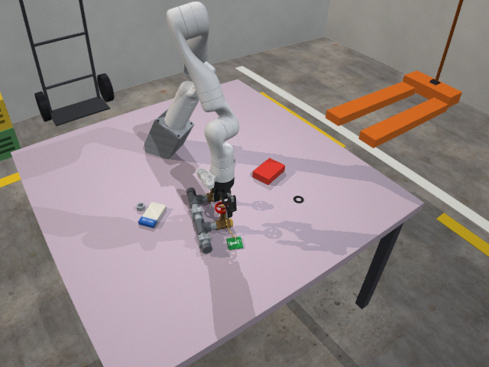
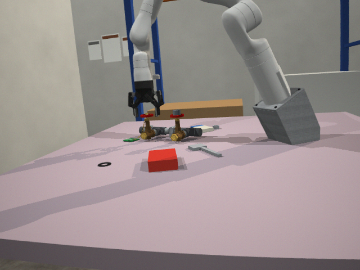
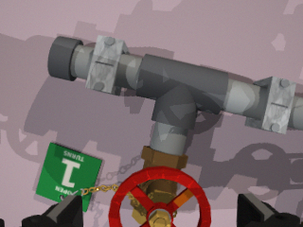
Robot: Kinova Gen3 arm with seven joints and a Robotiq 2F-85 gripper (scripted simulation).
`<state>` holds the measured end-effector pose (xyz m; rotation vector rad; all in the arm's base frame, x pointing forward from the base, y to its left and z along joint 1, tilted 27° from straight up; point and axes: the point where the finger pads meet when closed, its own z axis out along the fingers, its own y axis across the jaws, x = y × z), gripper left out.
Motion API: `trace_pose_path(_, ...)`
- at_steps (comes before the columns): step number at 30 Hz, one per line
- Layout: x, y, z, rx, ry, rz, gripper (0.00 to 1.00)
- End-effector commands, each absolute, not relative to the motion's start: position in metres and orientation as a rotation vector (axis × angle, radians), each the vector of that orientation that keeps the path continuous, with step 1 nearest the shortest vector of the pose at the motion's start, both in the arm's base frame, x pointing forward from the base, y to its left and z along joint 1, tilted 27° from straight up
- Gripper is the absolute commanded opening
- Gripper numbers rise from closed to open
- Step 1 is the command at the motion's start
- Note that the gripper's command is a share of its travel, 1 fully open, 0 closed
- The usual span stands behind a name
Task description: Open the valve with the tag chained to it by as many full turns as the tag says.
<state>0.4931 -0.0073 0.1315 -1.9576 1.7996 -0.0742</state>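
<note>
A grey pipe [image 1: 199, 221] lies on the pink table with two brass valves on its branches. The nearer valve has a red handwheel [image 3: 160, 203] and a gold chain to a green tag [image 3: 69, 175] that reads "1 TURNS". The tag lies flat on the table [image 1: 234, 243]. My gripper [image 2: 144, 110] is open and points straight down just above this handwheel [image 2: 147, 115], one finger to each side, not touching it. In the wrist view both fingertips show at the bottom corners, well apart from the wheel. The second valve [image 2: 176, 115] stands beside it with its own red handwheel.
A red block [image 1: 268, 170] and a black ring [image 1: 298, 196] lie to the right of the pipe. A white and blue box [image 1: 152, 214] and a small grey nut [image 1: 140, 206] lie to its left. A grey hammer-shaped tool [image 2: 205, 149] lies near the second valve. The arm's base [image 1: 167, 136] stands behind.
</note>
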Motion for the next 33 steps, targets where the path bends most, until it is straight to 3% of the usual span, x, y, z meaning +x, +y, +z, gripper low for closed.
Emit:
trace_pose_path(1,0.4933,-0.0077,0.1320,-1.930,1.828,-0.066,1.00)
trace_pose_path(15,0.4933,-0.0077,0.1320,-1.684,2.055,0.016,1.00)
trace_pose_path(33,0.4933,-0.0077,0.1320,-0.882,2.531,0.243,1.00)
